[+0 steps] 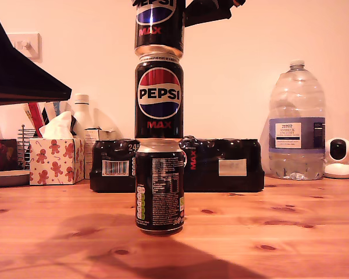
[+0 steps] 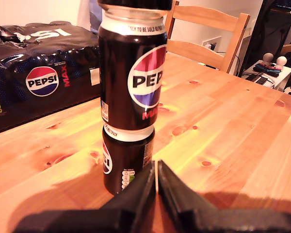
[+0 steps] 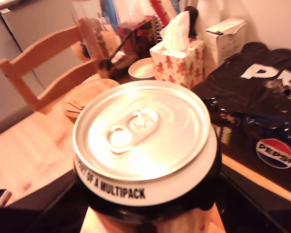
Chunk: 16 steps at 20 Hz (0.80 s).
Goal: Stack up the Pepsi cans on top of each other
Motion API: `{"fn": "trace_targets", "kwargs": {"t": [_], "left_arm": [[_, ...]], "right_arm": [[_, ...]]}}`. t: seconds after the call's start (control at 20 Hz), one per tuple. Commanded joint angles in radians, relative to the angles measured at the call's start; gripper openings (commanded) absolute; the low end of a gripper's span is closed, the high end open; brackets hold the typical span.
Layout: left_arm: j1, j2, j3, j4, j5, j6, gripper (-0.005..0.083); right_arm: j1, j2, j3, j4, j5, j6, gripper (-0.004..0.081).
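**Three cans, one column**

My second end effector (image 3: 145, 213) grips the top Pepsi can (image 1: 159, 26) on the middle can (image 1: 159, 97); the bottom can (image 1: 159, 186) stands on the table (image 1: 291, 232). My first end effector (image 2: 156, 182) is closed, empty, beside the stack.

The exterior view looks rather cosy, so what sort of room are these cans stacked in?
Probably a home dining room or kitchen. The cans stand on a pine table, a wooden chair is drawn up to it, and a gingerbread-print tissue box sits by the wall.
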State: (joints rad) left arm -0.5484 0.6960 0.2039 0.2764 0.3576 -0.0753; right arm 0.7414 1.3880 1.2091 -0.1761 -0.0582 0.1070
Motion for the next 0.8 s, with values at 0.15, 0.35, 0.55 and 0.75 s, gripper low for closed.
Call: {"fn": "trace_targets", "kwargs": {"t": [0.15, 0.35, 0.55, 0.75], "left_arm": [[-0.003, 0.002, -0.018, 0.008, 0.001, 0.006, 0.0004], [-0.003, 0.002, -0.018, 0.008, 0.001, 0.006, 0.0004], [-0.003, 0.002, -0.018, 0.008, 0.001, 0.006, 0.0004], [-0.003, 0.002, -0.018, -0.002, 0.001, 0.006, 0.0004]], "right_arm": [[0.005, -0.005, 0.036, 0.021, 0.014, -0.031, 0.0244], [0.005, -0.005, 0.036, 0.021, 0.014, -0.031, 0.0244], [0.005, -0.005, 0.036, 0.021, 0.014, -0.029, 0.0244], [0.005, -0.005, 0.036, 0.006, 0.016, -0.029, 0.0244]]}}
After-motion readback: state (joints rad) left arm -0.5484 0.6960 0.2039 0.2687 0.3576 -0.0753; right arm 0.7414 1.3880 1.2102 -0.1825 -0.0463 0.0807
